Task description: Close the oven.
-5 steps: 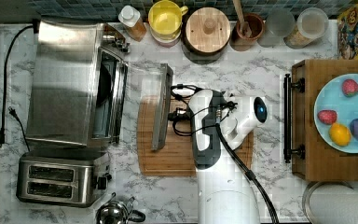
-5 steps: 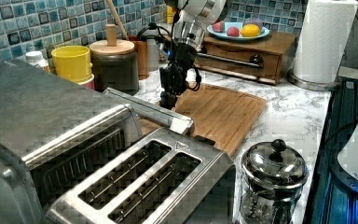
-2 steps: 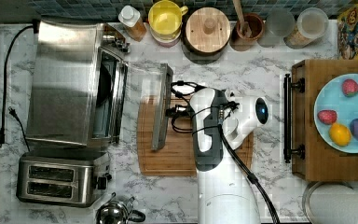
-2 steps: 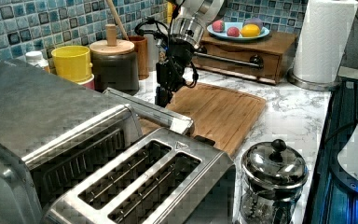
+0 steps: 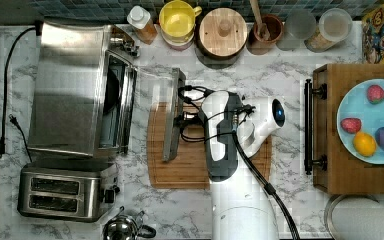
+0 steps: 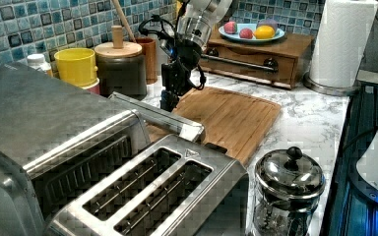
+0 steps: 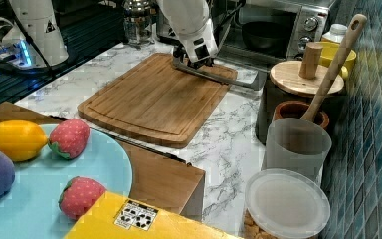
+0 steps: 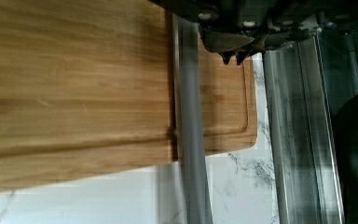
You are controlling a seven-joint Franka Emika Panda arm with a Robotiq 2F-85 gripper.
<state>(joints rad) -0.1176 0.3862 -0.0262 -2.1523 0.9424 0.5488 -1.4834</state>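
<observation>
**Jaws at the handle of the open oven door.**
The jaws [image 5: 184, 106] are nearly shut; they sit at the door's bar handle [image 5: 174, 116], apparently to lift it. The glass door [image 5: 152, 112] hangs nearly flat over the cutting board [image 5: 190, 167]. The oven [image 5: 75, 87] stands on the table [image 5: 280, 65] at the top view's left, beside the toaster [image 5: 62, 193].

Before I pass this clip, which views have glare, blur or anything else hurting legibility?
Top view: bright glare washes out the oven roof, and the glass door reads as near-transparent. Left view: the two-slot toaster up close looks soft, and blue light tints the right edge. Wrist view: the door's bar handle is smeared. Right view: the plate up close looks soft.
</observation>
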